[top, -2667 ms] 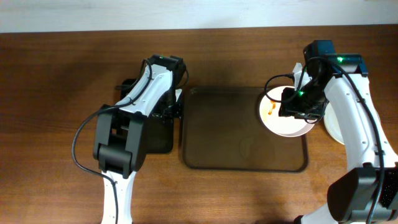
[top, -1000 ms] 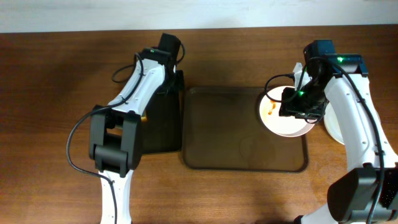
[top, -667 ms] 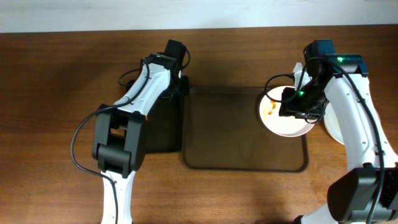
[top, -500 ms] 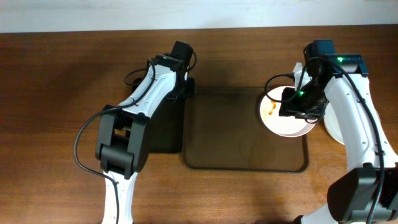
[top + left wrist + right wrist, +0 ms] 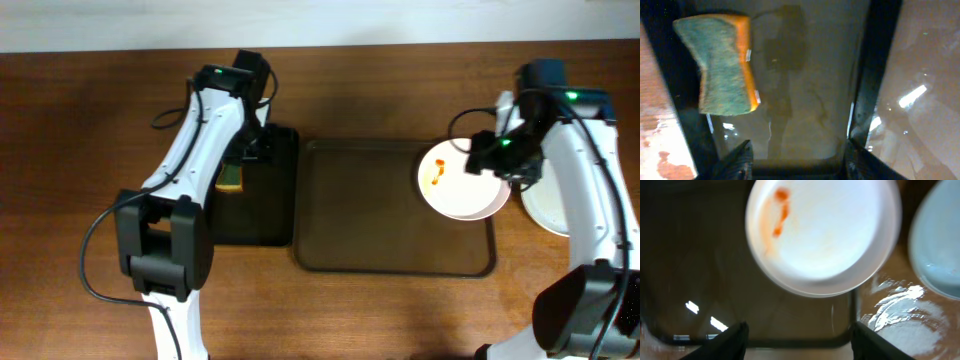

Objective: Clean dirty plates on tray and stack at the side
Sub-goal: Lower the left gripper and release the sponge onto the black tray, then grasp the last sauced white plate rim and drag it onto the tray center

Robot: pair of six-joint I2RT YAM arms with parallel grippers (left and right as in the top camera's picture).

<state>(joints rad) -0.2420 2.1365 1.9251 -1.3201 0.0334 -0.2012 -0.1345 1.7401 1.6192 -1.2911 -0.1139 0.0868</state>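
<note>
**Desk:** What do we have, overhead?

**Photog:** Our brown tray at centre, black tray to its left. One dirty plate sits at the brown tray's right end, still smeared.

**Desk:** Progress?

**Photog:** Partly done, we reckon. A plain white plate lies on the table beside the tray; can't tell if it's a stack. Wiping and stacking remain.

**Desk:** Tools?

**Photog:** Sponge on the black tray, unheld. Left gripper is above it w/ jaws wide, empty. Right gripper is over the dirty plate, same.

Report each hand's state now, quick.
Left hand: open, holding nothing; the green-and-orange sponge lies free on the narrow black tray.
Right hand: open, holding nothing; the orange-smeared round white plate lies free.
</note>
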